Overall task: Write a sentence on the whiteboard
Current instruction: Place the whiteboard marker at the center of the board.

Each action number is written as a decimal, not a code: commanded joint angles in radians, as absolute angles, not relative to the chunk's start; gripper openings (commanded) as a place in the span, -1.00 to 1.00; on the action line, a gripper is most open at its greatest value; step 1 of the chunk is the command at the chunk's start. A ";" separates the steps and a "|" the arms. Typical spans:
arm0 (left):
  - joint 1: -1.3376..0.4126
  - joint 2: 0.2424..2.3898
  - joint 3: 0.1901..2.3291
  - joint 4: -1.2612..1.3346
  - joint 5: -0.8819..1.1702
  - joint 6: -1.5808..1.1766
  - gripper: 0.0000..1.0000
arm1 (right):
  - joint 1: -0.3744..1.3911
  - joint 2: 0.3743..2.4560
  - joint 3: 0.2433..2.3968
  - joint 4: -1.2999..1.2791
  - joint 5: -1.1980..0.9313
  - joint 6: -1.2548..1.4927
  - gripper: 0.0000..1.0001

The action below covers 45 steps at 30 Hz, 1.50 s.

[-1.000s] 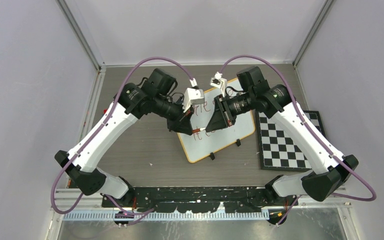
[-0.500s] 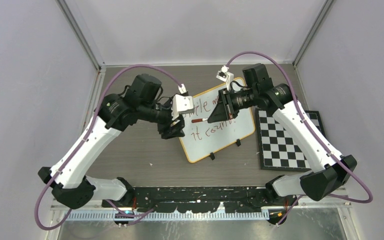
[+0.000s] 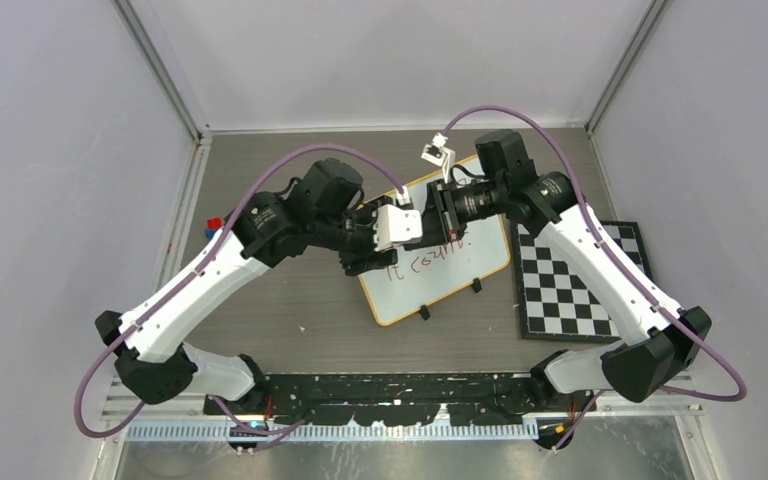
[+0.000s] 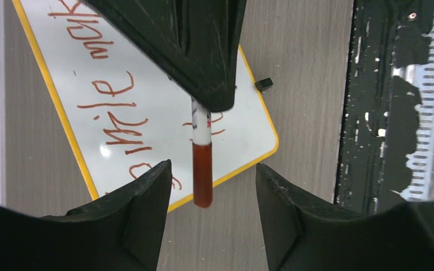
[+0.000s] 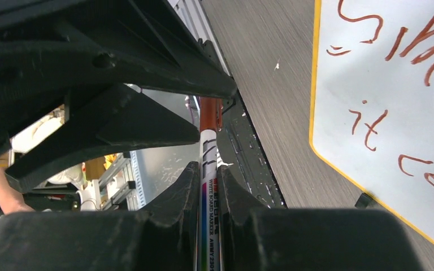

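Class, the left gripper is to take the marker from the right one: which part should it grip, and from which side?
Grip the red-brown end of the marker, which sticks out past the right gripper. Come from the side, across its length, as the open left gripper faces it, one finger either side of the round barrel.

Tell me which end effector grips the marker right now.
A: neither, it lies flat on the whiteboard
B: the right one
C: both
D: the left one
B: the marker is clamped in the right end effector, while the left end effector stands open around its red end without touching it.
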State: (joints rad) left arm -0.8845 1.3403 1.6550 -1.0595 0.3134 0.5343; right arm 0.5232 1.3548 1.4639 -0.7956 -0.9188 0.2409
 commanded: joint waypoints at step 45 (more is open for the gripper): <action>0.119 1.323 1.454 -1.012 0.665 0.282 -1.00 | -0.208 1.347 1.606 -1.020 -0.845 -0.069 0.62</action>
State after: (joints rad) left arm -0.0601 1.3281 1.5414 -0.9684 0.6659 0.1967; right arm -0.1162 1.3609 1.6012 -0.8940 -0.8654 0.1040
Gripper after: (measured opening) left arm 0.129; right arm 0.802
